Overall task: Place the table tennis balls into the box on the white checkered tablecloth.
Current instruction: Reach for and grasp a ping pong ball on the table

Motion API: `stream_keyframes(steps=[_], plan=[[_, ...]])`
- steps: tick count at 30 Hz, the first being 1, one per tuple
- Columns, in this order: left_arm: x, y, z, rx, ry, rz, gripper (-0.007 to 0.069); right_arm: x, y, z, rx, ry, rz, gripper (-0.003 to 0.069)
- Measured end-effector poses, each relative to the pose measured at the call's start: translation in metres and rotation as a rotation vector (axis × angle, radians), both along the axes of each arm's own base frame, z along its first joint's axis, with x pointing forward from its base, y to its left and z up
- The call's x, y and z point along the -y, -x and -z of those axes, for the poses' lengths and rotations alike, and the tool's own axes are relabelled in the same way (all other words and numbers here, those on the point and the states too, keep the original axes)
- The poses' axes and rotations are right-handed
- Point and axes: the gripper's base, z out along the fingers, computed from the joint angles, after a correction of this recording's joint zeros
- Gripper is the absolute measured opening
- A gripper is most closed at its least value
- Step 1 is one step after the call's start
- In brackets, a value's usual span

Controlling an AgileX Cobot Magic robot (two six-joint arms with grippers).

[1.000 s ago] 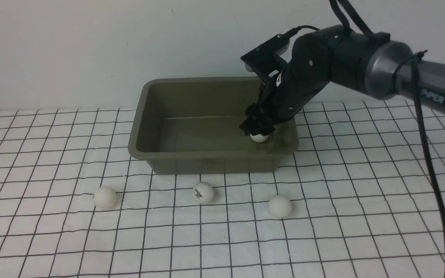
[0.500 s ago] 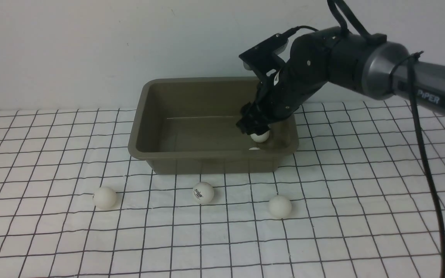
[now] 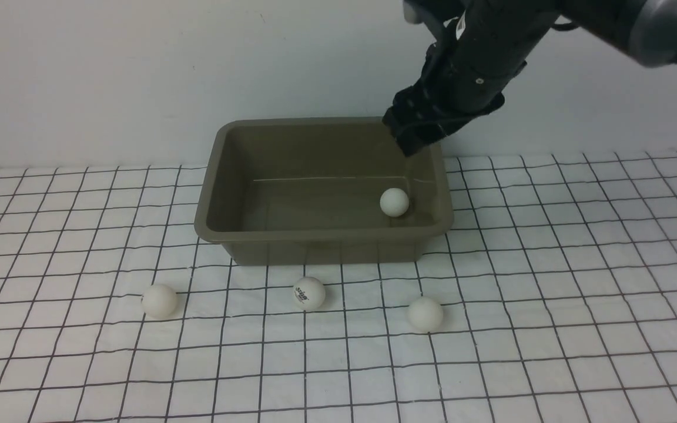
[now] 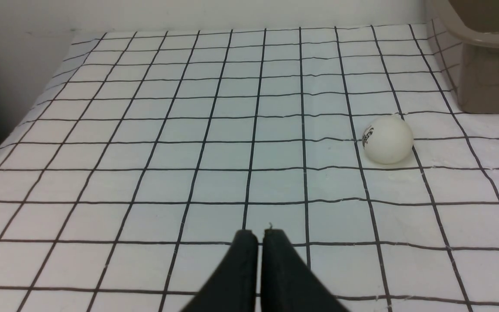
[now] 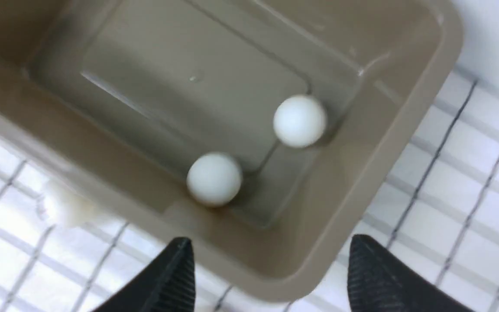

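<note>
1. Inside the box (image 3: pixel 315 234), toward its right end, lie two of the table tennis balls: the far ball (image 5: pixel 299 121) close to the right wall and the near ball (image 5: pixel 214 178) against the near wall. The front view shows only one of them.
2. The box stands on the white checkered tablecloth (image 3: pixel 550 264), toward its far side.
3. Three more balls lie on the cloth in a loose row just near of the box, apart from one another: the left ball (image 3: pixel 159 301), the middle ball (image 3: pixel 309 293) with a dark logo, and the right ball (image 3: pixel 425 314).
4. The right gripper (image 5: pixel 270 242) hangs above the box's near right corner, its jaws spread wide and holding nothing.
5. The left gripper (image 4: pixel 259 234) hovers low over bare cloth at the left, its jaws pressed together and empty, with one logo-printed ball beyond it.
</note>
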Motion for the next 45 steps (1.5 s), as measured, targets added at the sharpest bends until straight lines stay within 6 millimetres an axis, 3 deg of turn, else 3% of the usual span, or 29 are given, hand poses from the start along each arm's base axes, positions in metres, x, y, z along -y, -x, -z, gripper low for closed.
stream_keyframes(steps=[10,14,24,38,45], plan=[[0.0,0.0,0.0,0.0,0.0,0.0,-0.0001,0.023,0.052,0.072,-0.293,0.112,-0.011,0.0433],[0.0,0.0,0.0,0.0,0.0,0.0,-0.0001,0.019,0.059,0.095,-0.31,0.09,-0.018,0.0433],[0.0,0.0,0.0,0.0,0.0,0.0,-0.0001,-0.017,0.062,0.113,-0.164,0.086,-0.125,0.0433],[0.0,0.0,0.0,0.0,0.0,0.0,-0.0001,-0.021,0.048,0.159,-0.178,0.167,-0.136,0.0432],[0.0,0.0,0.0,0.0,0.0,0.0,-0.0001,-0.021,0.047,0.169,-0.199,0.18,-0.122,0.037]])
